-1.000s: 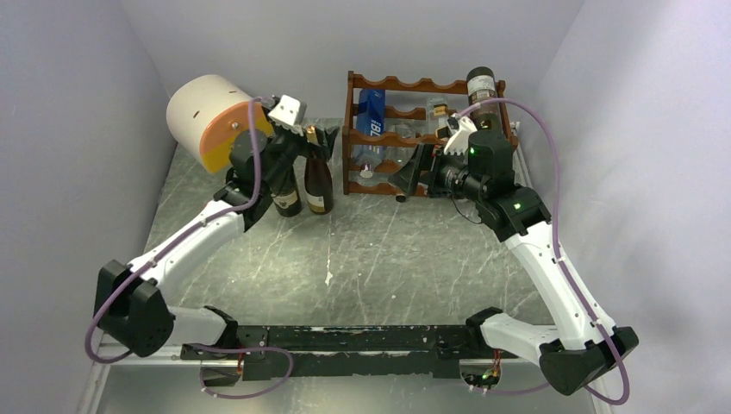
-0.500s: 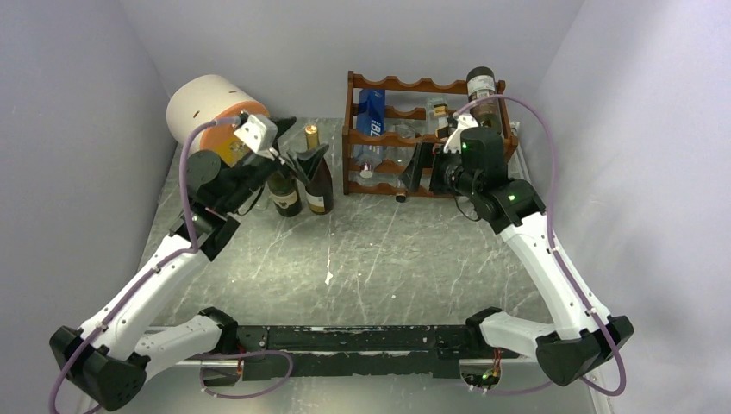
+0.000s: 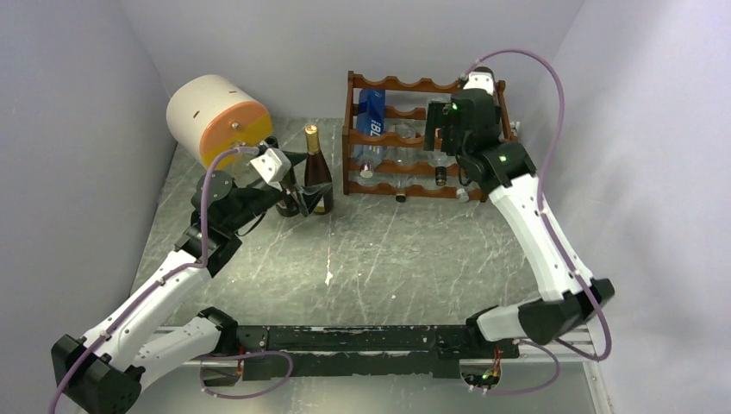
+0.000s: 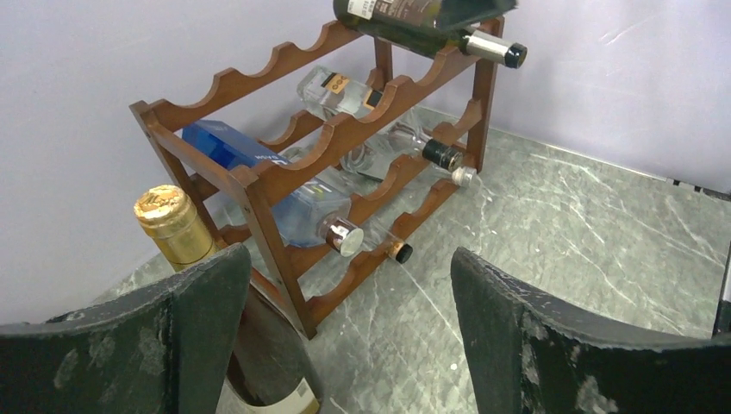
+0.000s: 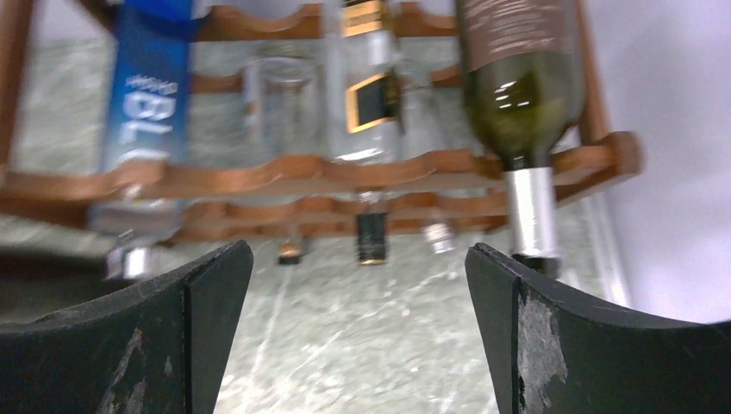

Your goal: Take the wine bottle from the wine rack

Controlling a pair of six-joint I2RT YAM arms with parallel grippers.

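The right end effector (image 5: 358,252), jaws apart, is now rising toward the wine bottle (image 5: 517,95) lying atop the wine rack (image 3: 405,86) at one o'clock; the left end effector (image 4: 349,259), also apart, is backing off.

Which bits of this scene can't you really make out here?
- Top view: the dark green glass wine bottle on the reddish-brown wooden rack is mostly covered by the right arm.
- Left wrist view: the gold-capped dark bottle's body sits behind a black finger and the bottom edge.
- Right wrist view: blurred; fine label print unreadable.
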